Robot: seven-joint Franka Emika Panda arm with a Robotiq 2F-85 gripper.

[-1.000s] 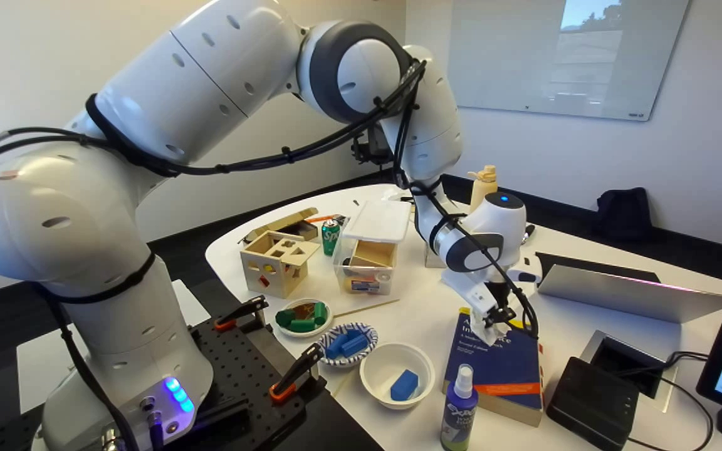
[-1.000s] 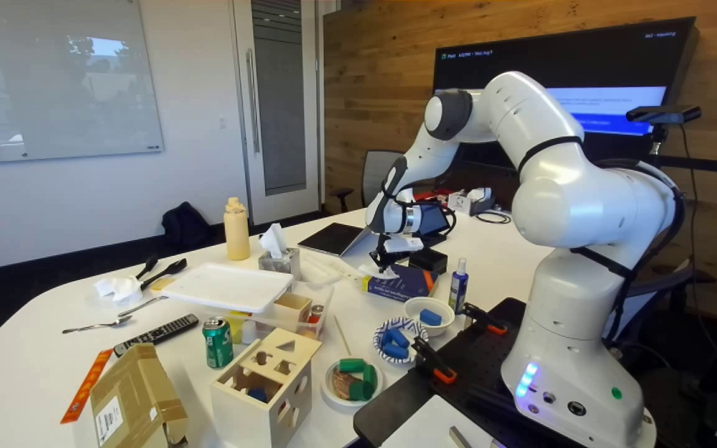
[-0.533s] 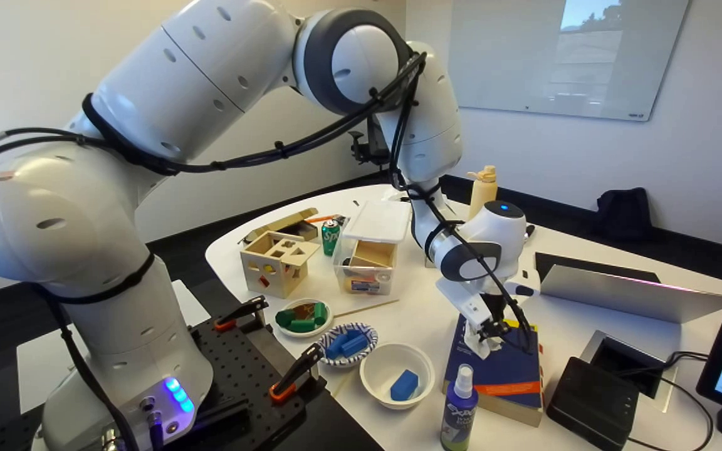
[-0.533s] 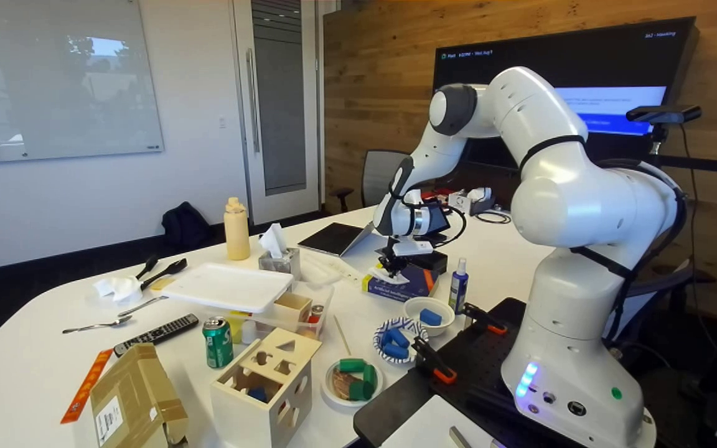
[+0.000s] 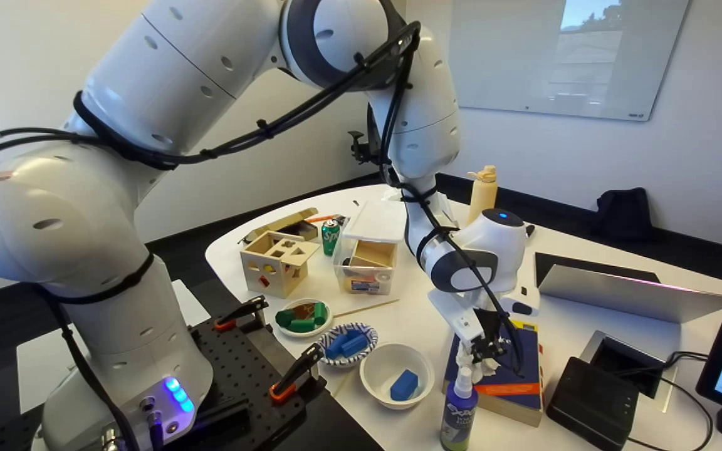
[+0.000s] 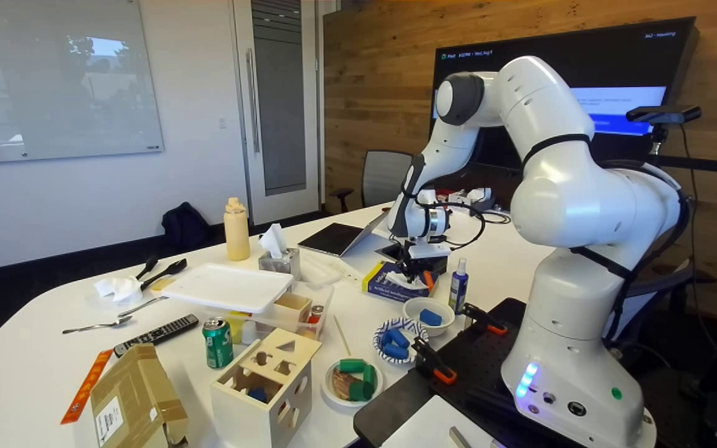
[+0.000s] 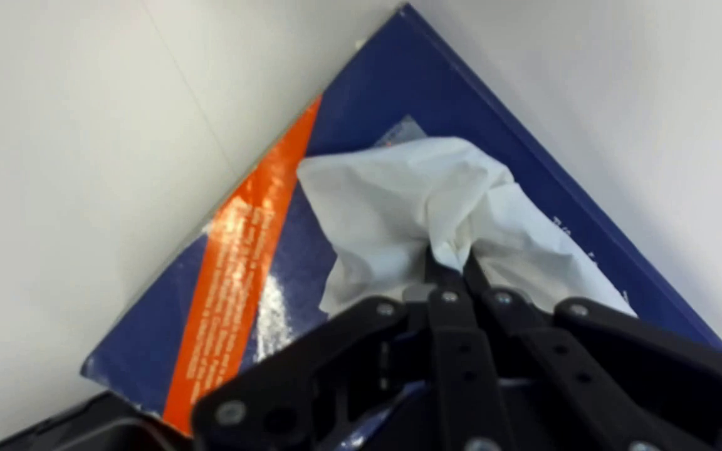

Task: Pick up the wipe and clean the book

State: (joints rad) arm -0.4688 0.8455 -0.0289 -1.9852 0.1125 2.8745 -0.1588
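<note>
A black two-fingered gripper (image 7: 455, 269), carried by a white jointed robot arm (image 5: 427, 119), has its fingers pinched together on a crumpled white paper wipe (image 7: 376, 213), which is gathered into a narrow fold at the tips. The wipe fans out to both sides over the cover of a thick dark-blue book (image 7: 392, 81), one corner reaching the edge of the orange printed band (image 7: 235, 269) across it; whether every fold touches the cover is hard to tell. The book lies flat, cover up, on a white table (image 5: 411, 313). In both exterior views an upright blue-purple spray bottle (image 5: 459, 413) with a white nozzle stands near the book, and a round white bowl (image 5: 392, 362) with one blue block (image 5: 404, 384) inside sits near it too. Just beside that bowl is a blue-and-white patterned bowl (image 5: 367, 331) holding more blue blocks (image 5: 346, 344). In an exterior view a flat black box (image 5: 593, 401) lies just beside the book, and an unfolded silver laptop (image 5: 624, 291) stands farther along the table.
</note>
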